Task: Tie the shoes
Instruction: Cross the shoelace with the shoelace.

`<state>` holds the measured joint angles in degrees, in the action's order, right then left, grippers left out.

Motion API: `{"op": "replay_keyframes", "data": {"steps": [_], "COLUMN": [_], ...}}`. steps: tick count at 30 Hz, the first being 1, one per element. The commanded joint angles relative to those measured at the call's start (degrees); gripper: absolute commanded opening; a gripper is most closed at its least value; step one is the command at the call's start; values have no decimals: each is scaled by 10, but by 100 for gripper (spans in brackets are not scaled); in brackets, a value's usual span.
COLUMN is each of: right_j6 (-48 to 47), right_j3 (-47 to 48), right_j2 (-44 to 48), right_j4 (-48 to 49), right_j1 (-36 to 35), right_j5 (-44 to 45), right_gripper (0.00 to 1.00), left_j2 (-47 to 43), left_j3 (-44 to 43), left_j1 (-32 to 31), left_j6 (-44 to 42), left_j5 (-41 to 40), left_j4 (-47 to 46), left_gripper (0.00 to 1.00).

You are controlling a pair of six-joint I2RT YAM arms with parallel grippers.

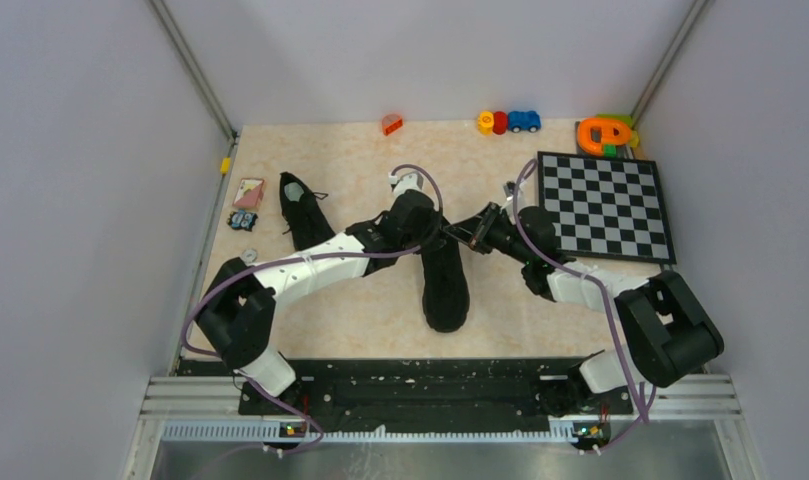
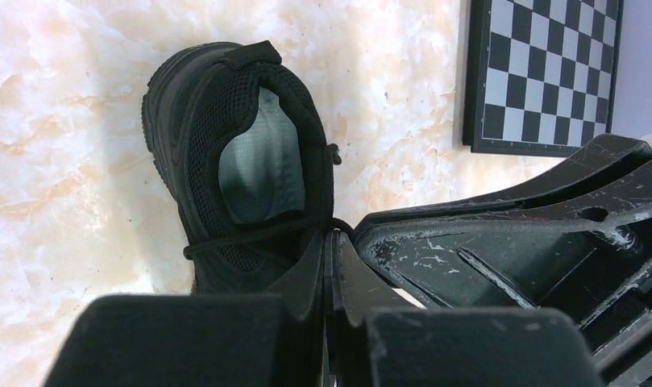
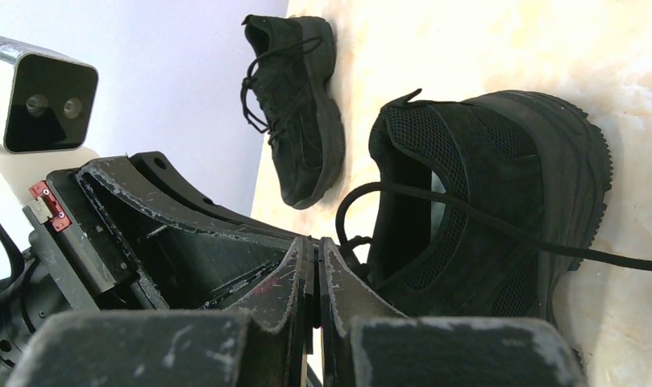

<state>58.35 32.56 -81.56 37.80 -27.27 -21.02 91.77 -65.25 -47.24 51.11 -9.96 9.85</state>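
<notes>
Two black shoes lie on the marbled table [image 1: 360, 310]. One shoe [image 1: 303, 208] rests at the left, laces loose, also visible as the far shoe [image 3: 294, 105]. The other shoe [image 1: 446, 285] lies in the middle, its pale insole [image 2: 262, 157] showing. Both grippers meet tip to tip over its opening. My left gripper [image 2: 332, 235] is shut on a thin black lace [image 2: 250, 235] that stretches across the opening. My right gripper [image 3: 314, 242] is shut too, and a lace loop [image 3: 435, 201] leaves its tips, crosses the shoe [image 3: 500, 201] and runs off to the right.
A chessboard [image 1: 605, 205] lies at the right, close to my right arm. Small toys [image 1: 508, 121] and an orange-green toy [image 1: 605, 133] sit along the back wall. A card [image 1: 248, 192] and small bits [image 1: 242, 219] lie at the left edge.
</notes>
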Motion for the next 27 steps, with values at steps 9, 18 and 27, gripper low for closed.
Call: {"op": "replay_keyframes", "data": {"steps": [9,18,27], "right_j6": [27,35,20], "right_j3": [8,8,16], "right_j2": [24,28,30], "right_j4": [4,-7,-35], "right_j1": [-9,-13,-13], "right_j5": [-8,4,23], "right_gripper": [0,0,11], "left_j2": [-21,-39,-64], "left_j3": [47,74,74], "left_j1": [3,2,3], "left_j6": [6,3,2], "left_j5": [-1,-26,-22], "left_j4": [-93,-119,-101], "left_gripper": [0,0,0]}}
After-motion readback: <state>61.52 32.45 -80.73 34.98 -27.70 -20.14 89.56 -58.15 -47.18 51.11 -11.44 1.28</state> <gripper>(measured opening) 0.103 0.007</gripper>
